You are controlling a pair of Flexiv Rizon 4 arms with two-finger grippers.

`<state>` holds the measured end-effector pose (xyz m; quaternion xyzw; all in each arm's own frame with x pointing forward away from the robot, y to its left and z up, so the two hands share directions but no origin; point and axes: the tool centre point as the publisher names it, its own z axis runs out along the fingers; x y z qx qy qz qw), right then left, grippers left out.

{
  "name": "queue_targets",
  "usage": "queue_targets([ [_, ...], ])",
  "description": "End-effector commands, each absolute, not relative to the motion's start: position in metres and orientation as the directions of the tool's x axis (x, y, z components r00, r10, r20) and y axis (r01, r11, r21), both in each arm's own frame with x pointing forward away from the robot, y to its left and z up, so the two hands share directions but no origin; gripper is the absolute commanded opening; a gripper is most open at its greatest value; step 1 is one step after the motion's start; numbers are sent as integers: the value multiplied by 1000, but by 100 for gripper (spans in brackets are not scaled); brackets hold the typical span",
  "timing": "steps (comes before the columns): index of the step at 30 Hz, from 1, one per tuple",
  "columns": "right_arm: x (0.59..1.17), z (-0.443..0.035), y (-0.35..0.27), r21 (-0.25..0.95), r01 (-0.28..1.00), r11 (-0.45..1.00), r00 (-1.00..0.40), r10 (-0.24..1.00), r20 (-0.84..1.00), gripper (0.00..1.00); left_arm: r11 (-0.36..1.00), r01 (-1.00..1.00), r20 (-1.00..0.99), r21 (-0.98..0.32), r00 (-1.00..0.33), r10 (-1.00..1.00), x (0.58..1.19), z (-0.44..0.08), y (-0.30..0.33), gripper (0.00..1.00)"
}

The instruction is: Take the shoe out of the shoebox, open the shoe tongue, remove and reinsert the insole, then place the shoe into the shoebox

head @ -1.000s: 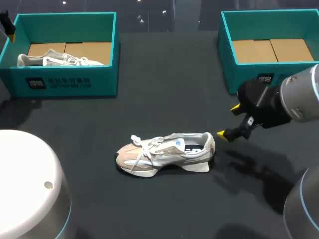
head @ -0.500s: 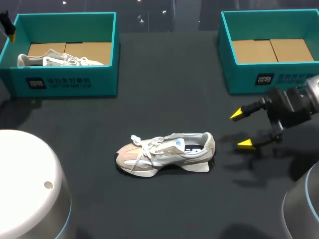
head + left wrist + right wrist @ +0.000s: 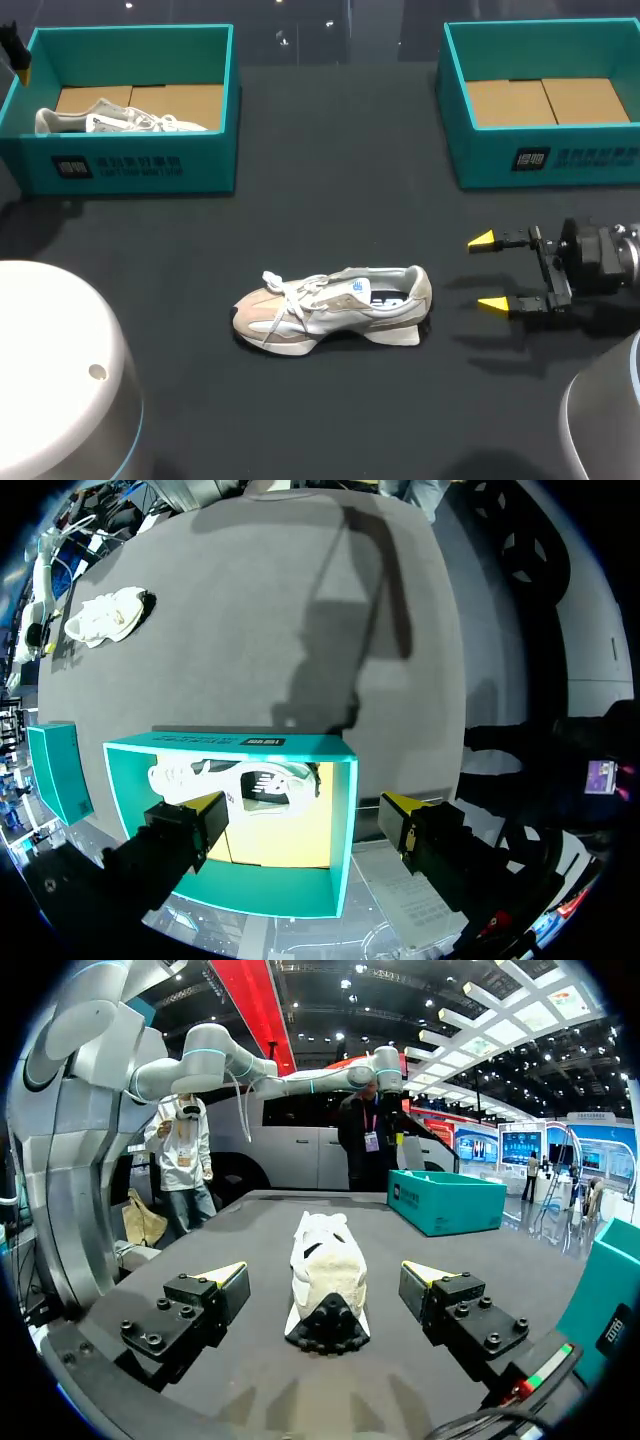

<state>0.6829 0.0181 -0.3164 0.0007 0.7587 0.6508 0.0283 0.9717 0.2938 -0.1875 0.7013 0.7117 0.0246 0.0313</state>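
Note:
A white and beige sneaker (image 3: 330, 308) stands upright on the black table, toe to the left. My right gripper (image 3: 487, 271) hovers level just right of its heel, open and apart from it. In the right wrist view the sneaker (image 3: 325, 1260) is heel-first ahead of the right gripper (image 3: 325, 1271), with nothing between the fingers. My left gripper (image 3: 303, 815) is open above the left teal shoebox (image 3: 240, 745), which holds a second sneaker (image 3: 240, 780). The head view shows only a dark bit of it at the box's far left corner.
The left shoebox (image 3: 130, 165) stands at the back left with its sneaker (image 3: 120, 120) inside. A second teal shoebox (image 3: 545, 150) at the back right shows only its cardboard floor. Bulky arm housings fill the front left (image 3: 50, 370) and front right (image 3: 600, 420) corners.
My right gripper has drawn back to the right from the sneaker's heel and turned level toward it, still open. The sneaker and the left arm have not moved.

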Motion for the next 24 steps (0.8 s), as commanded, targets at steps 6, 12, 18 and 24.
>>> queue_targets([
  [6,676,-324,11,978,-10,209,-992,119,-36,100,14,997,-8,80,-13,1000,971,-187,294,100],
  [12,677,-332,1,971,8,240,-990,137,-26,100,14,997,-8,80,-13,1000,971,-187,294,100],
  [18,679,-346,-9,959,32,281,-986,164,-15,100,14,997,-8,80,-13,1000,971,-187,294,100],
  [24,679,-356,-13,949,60,308,-983,182,3,100,14,997,-8,80,-13,1000,971,-187,294,100],
])
